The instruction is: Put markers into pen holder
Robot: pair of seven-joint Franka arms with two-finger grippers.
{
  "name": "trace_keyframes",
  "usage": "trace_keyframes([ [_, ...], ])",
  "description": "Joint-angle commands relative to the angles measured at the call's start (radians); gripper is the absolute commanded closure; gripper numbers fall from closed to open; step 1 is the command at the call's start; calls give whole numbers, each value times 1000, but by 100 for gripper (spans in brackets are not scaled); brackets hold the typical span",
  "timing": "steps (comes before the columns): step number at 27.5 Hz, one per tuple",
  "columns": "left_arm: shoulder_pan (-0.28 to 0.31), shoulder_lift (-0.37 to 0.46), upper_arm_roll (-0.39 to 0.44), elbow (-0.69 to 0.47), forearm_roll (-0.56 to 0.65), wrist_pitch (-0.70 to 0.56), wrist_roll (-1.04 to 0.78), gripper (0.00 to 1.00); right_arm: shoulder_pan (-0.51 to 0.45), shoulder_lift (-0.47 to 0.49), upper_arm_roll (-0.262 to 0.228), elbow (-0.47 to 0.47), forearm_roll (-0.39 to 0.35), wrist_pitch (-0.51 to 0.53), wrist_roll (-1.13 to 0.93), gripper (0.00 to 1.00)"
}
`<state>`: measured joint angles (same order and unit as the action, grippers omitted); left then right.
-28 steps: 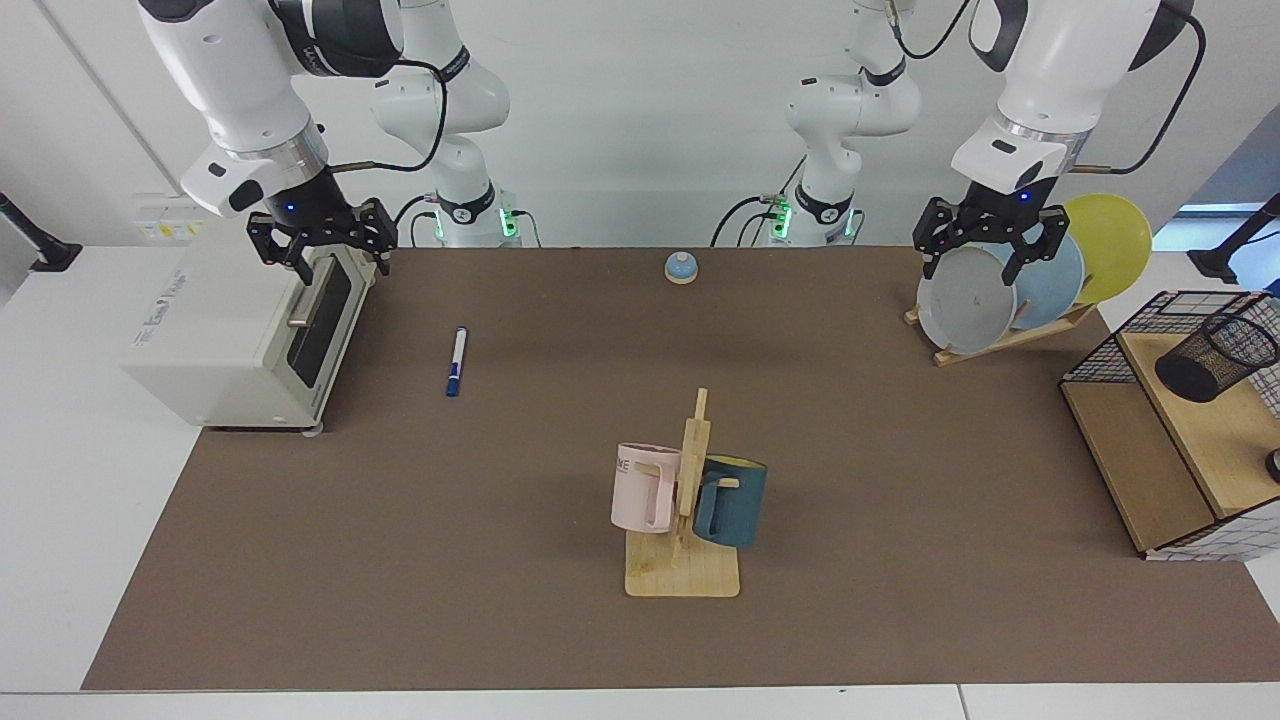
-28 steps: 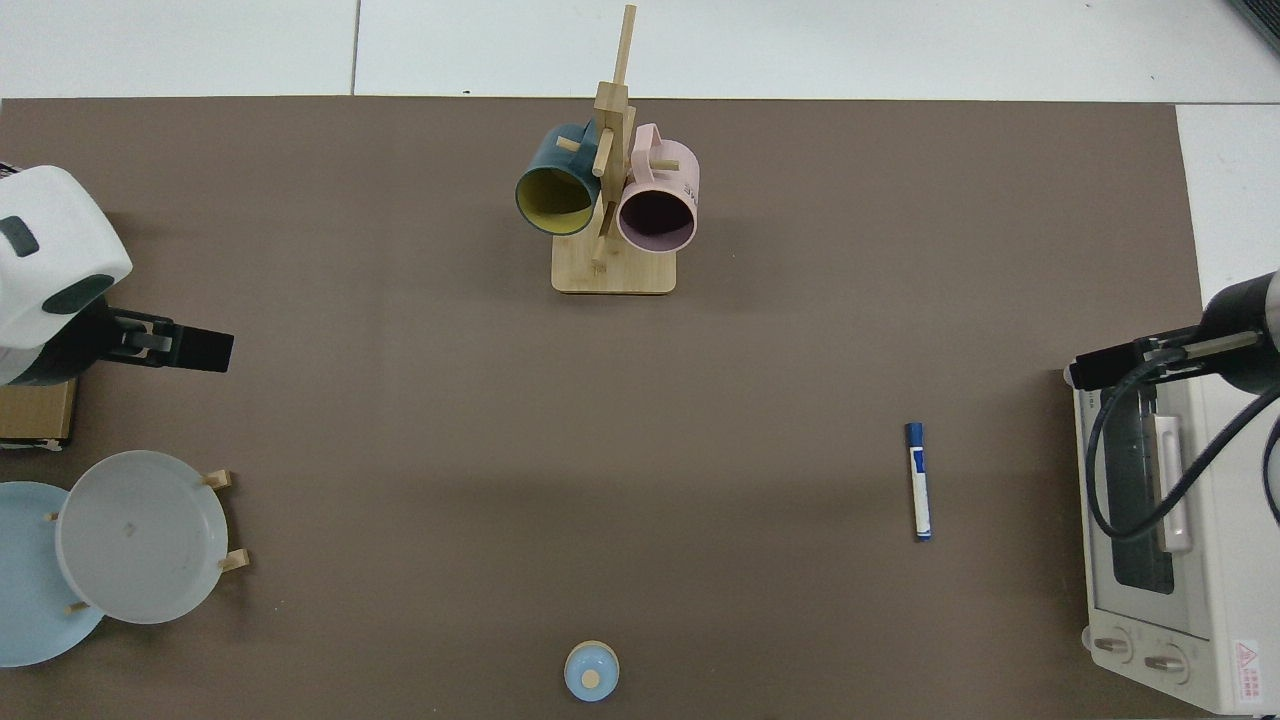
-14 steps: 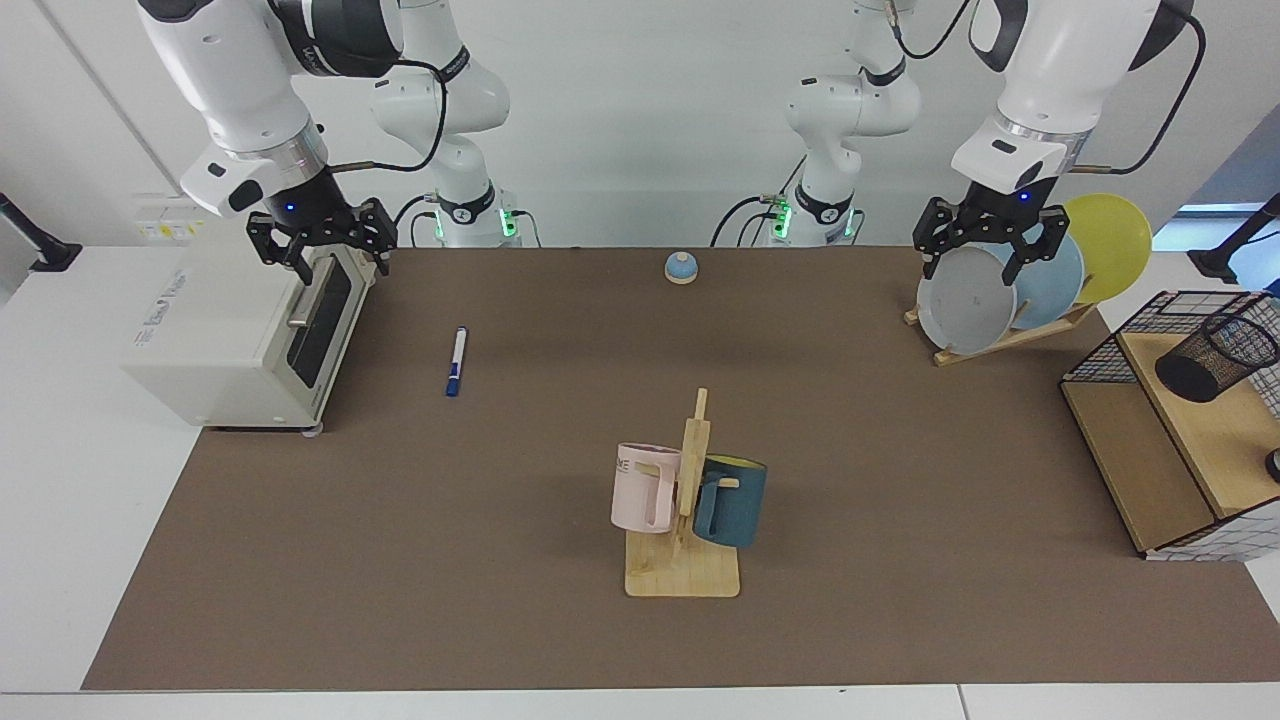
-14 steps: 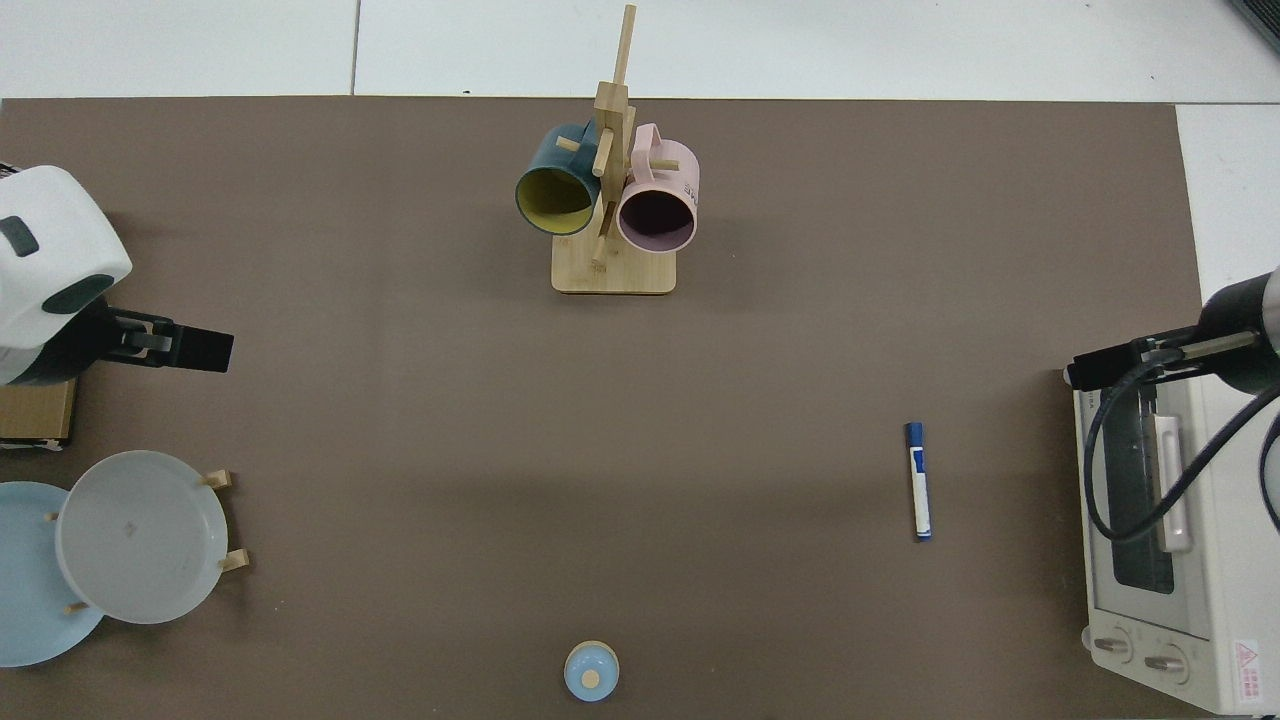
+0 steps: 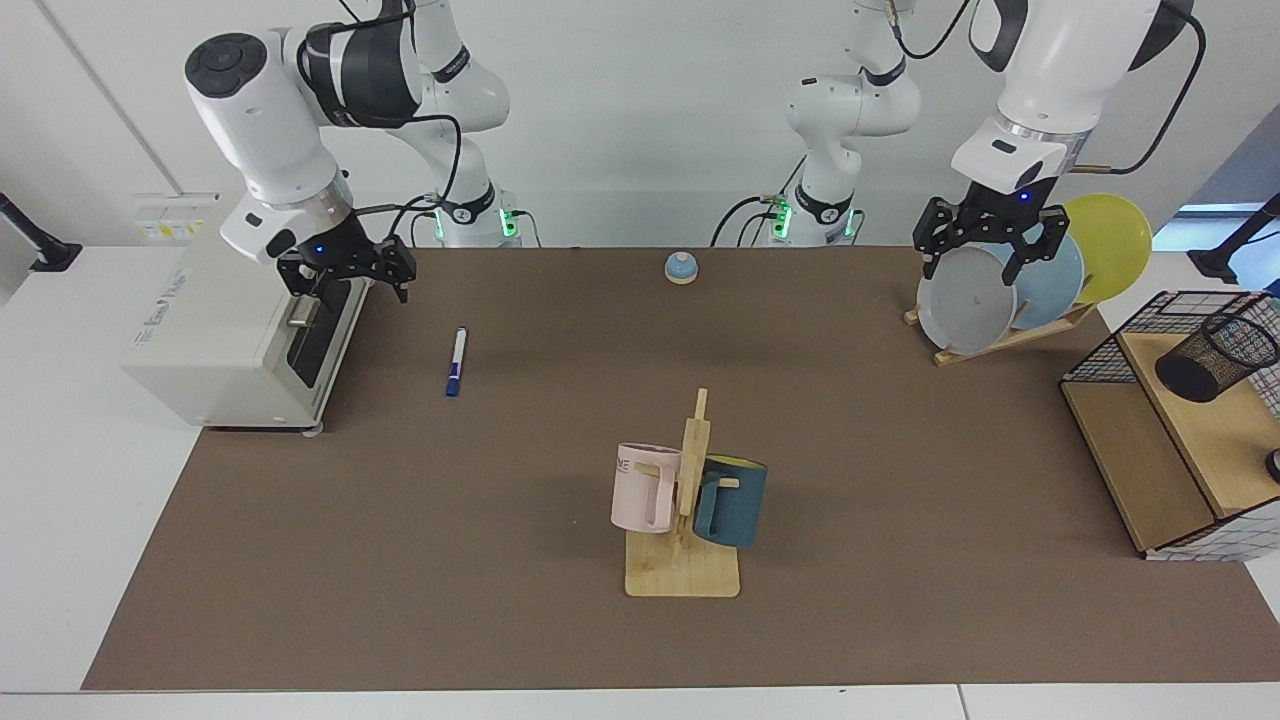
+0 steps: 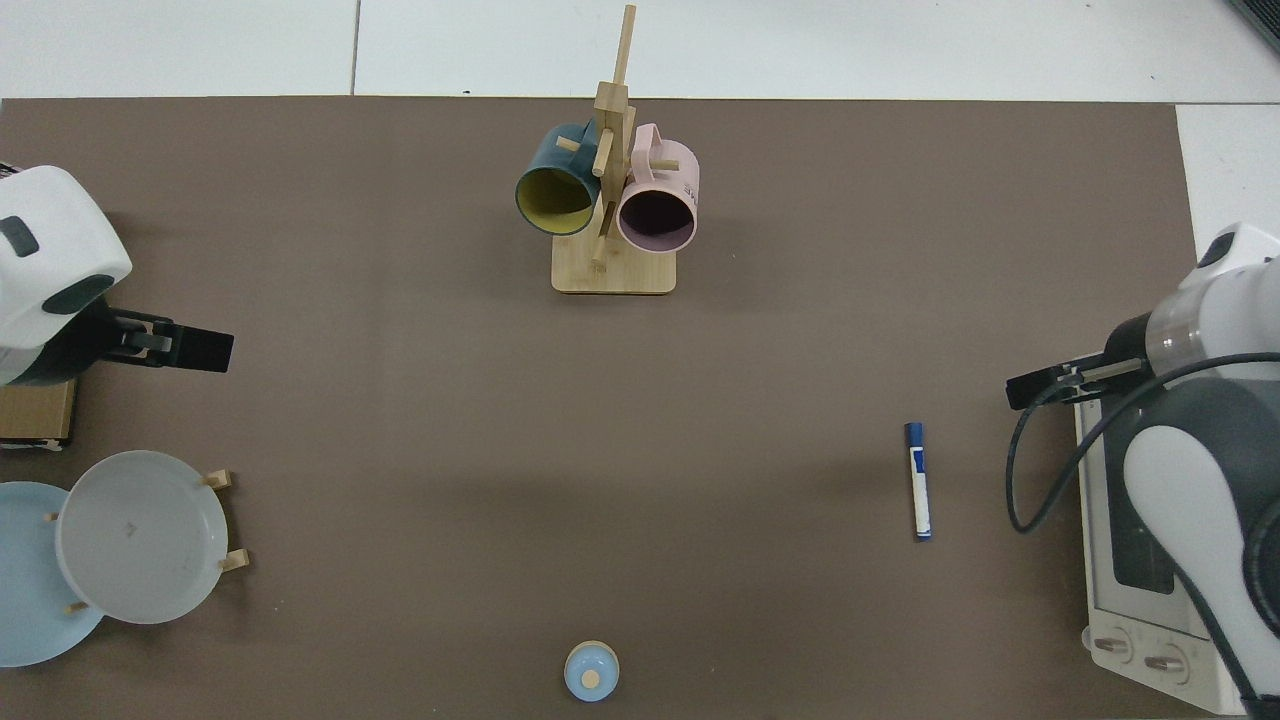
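- We find the marker (image 5: 456,361) lying flat on the brown mat (image 5: 560,620), untouched, near the toaster oven (image 5: 240,335) and well apart from the pen holder (image 5: 1215,358).
- In the facing view its long axis runs roughly from the robots' side towards the camera, the dark blue cap at the camera end; the top view (image 6: 917,480) shows the same line.
- The right gripper (image 5: 348,272) hovers over the oven's front top edge, its fingers spread and holding nothing. The marker lies beside it, lower, and towards the table centre and the camera.
- We judge the right arm the nearer by far, so it is the natural one for the pick-up. A grip across the slim barrel would need the fingers to straddle that long axis.
- The left gripper (image 5: 985,236) waits above the plates in the plate rack (image 5: 1000,335), fingers spread and empty; it is the arm closer to the holder.
- The pen holder stands on the wooden shelf inside the wire basket frame (image 5: 1110,350), tilted in this view. We see no marker in it.
- The pink mug (image 5: 642,487) and blue mug (image 5: 730,500) hang on the mug stand (image 5: 685,575). The top view shows both empty.
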<state>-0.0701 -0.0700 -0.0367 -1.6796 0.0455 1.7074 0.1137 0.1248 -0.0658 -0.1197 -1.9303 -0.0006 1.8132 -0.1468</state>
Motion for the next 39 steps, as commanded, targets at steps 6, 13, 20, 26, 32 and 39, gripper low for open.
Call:
trace_keyframes([
  [6,4,-2,1,12,-9,-22,4,0,51,-19,8,-292,11,316,104,0],
  [13,4,-2,0,12,-9,-25,4,0,62,12,8,-361,13,408,122,0],
  [20,4,-4,1,12,-9,-72,3,0,47,47,6,-450,16,526,125,0],
  [26,6,-8,4,12,-7,-115,3,0,48,78,8,-484,19,600,154,0],
  [32,3,-10,1,11,-4,-112,8,0,49,119,8,-487,21,646,193,0],
  [39,-8,-45,-14,-32,-10,-158,-5,0,52,129,8,-506,21,673,228,1],
])
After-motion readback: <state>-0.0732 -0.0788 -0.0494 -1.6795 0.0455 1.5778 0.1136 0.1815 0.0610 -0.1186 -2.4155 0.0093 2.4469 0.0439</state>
